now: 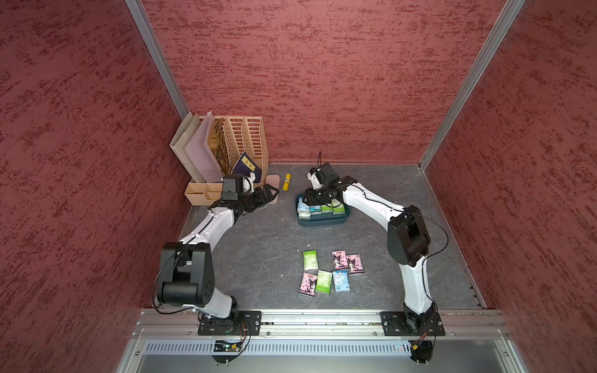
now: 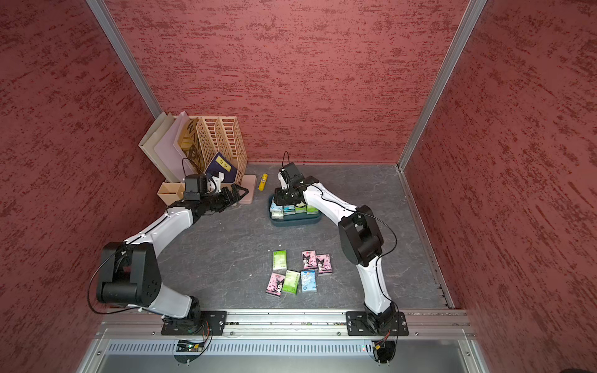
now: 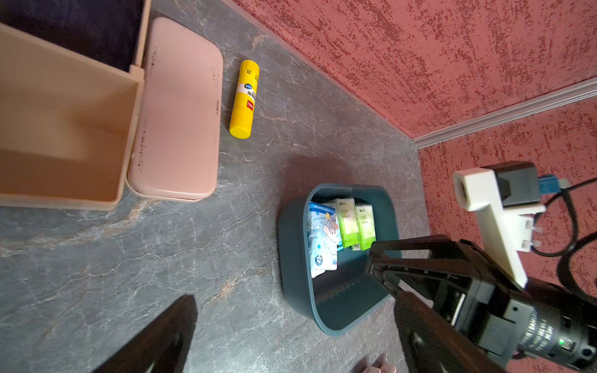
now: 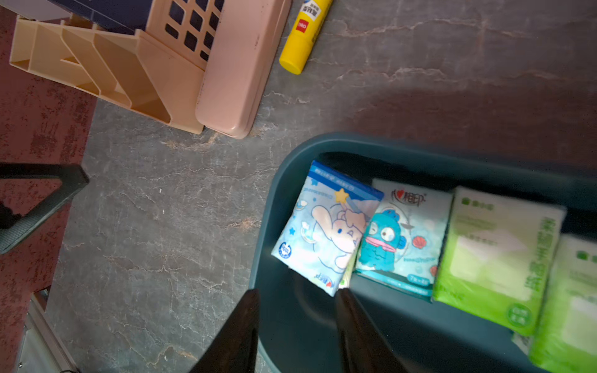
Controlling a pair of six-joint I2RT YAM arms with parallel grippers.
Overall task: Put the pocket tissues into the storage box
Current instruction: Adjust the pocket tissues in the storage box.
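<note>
The dark teal storage box (image 1: 323,222) (image 2: 295,222) sits at the back middle of the table. Several pocket tissues (image 1: 318,210) (image 4: 326,226) stand side by side in it, blue and green. Several more packs (image 1: 324,281) (image 2: 292,281), green, pink and blue, lie flat on the table nearer the front. My right gripper (image 4: 298,292) hangs over the box's left end, pointing down. It is open, with only the box floor between its fingers, just short of a blue pack. My left gripper (image 1: 269,191) (image 3: 290,323) is wide open and empty, left of the box, near the pink case.
A yellow tube (image 1: 286,181) (image 3: 244,97) lies behind the box, left of it. A flat pink case (image 3: 181,113) and the beige slotted organiser (image 1: 245,142) with a small tray (image 1: 202,192) fill the back left corner. Red walls close in three sides.
</note>
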